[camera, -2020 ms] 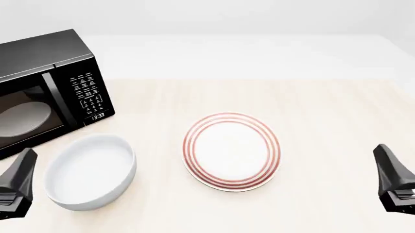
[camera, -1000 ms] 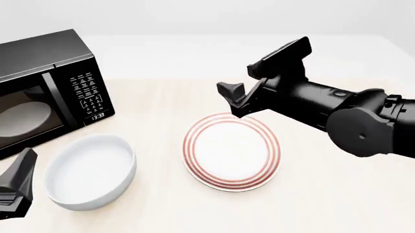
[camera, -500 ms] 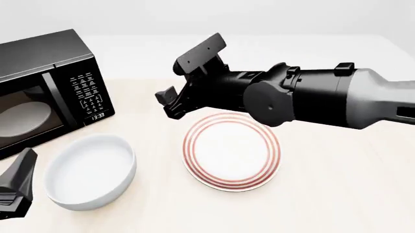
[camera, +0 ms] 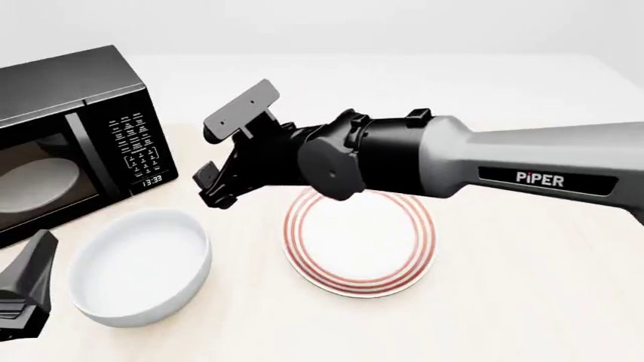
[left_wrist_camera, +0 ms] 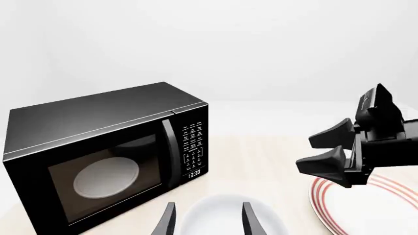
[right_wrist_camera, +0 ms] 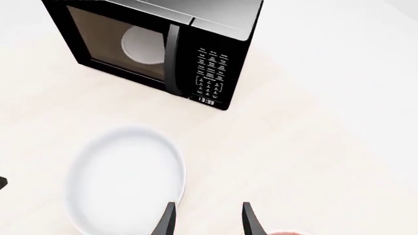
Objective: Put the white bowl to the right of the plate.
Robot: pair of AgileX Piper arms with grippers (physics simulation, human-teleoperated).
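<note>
The white bowl (camera: pixel 141 268) stands on the table at the front left, left of the red-ringed plate (camera: pixel 360 245). My right gripper (camera: pixel 213 187) is open and empty; it hangs above the table between the bowl's far rim and the microwave, its arm crossing over the plate's far edge. In the right wrist view the bowl (right_wrist_camera: pixel 124 176) lies just beside the open fingertips (right_wrist_camera: pixel 168 220). My left gripper (camera: pixel 26 290) is open and empty at the front left corner, beside the bowl. In the left wrist view the bowl (left_wrist_camera: pixel 228 218), the plate (left_wrist_camera: pixel 372 208) and the right gripper (left_wrist_camera: pixel 324 152) show.
A black microwave (camera: pixel 71 136) with its door shut stands at the back left; a pale oval disc (camera: pixel 35 185) shows through its glass. The light wooden table (camera: pixel 533 264) extends to the right of the plate.
My right arm has swung in from the right, over the plate, and reached further left toward the bowl. The bowl, the plate and my left gripper have not moved.
</note>
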